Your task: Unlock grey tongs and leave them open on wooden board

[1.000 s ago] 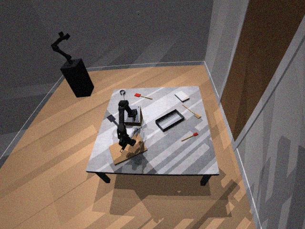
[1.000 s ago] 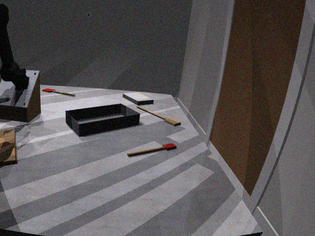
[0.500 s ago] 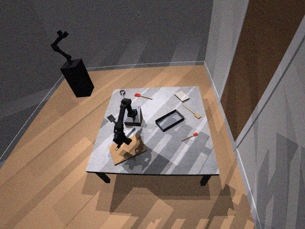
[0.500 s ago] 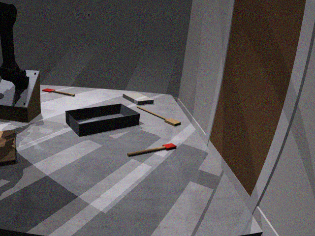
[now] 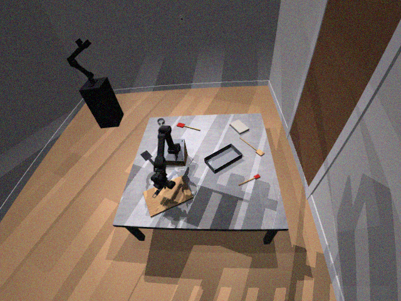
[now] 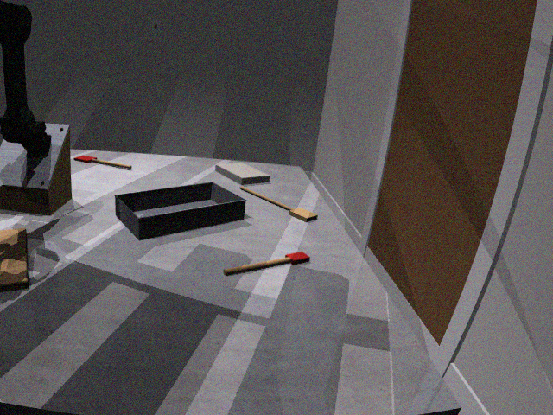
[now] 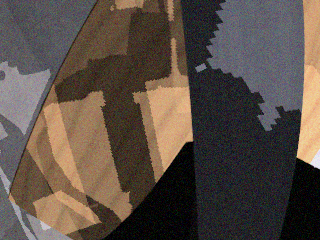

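The grey tongs (image 5: pixel 156 193) (image 7: pixel 245 150) are off the tin and in my gripper (image 5: pixel 168 184). In the wrist view they are a wide dark strip running top to bottom, right of the middle. My gripper is shut on them, above the wooden board (image 5: pixel 153 207) (image 6: pixel 15 270) (image 7: pixel 167 112). One end of the tongs shows past the gripper over the board's left part. The rest is largely hidden, so I cannot tell their exact tilt or whether they are locked. The black roasting tin (image 5: pixel 228 164) (image 6: pixel 187 223) stands in the middle of the table with nothing across it.
My arm's base block (image 5: pixel 183 155) (image 6: pixel 60 178) is behind the board. A dark spatula (image 5: pixel 146 155) lies left of it. Red-headed tools (image 5: pixel 256 177) (image 6: pixel 297 258), a wooden spatula (image 5: pixel 259 152) (image 6: pixel 303 214) and a pale block (image 5: pixel 239 126) (image 6: pixel 243 172) lie around the tin.
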Robot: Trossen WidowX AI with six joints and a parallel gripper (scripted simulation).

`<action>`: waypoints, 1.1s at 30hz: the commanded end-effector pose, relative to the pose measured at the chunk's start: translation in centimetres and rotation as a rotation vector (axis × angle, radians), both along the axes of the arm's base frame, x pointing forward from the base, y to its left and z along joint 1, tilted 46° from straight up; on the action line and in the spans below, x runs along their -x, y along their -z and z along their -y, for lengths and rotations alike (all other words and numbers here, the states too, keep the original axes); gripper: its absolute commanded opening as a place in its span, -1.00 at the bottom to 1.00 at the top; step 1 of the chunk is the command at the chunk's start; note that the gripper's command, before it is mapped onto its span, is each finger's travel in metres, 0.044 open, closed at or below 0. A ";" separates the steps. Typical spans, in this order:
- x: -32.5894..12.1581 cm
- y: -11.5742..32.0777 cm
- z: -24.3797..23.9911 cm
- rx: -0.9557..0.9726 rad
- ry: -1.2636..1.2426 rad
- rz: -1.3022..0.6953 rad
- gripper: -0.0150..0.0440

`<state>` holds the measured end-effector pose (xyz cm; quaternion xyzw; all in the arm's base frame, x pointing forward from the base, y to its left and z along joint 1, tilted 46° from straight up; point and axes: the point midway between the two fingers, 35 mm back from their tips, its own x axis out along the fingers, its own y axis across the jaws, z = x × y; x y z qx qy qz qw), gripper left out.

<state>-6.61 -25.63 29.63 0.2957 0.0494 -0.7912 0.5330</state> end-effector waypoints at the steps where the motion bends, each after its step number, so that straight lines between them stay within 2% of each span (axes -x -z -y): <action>1: -0.3 -0.4 0.0 0.065 0.007 -0.072 -1.00; 17: -1.5 -2.0 -1.6 0.371 0.097 -0.255 -1.00; 33: -1.6 -1.3 -5.4 0.638 0.264 -0.234 -1.00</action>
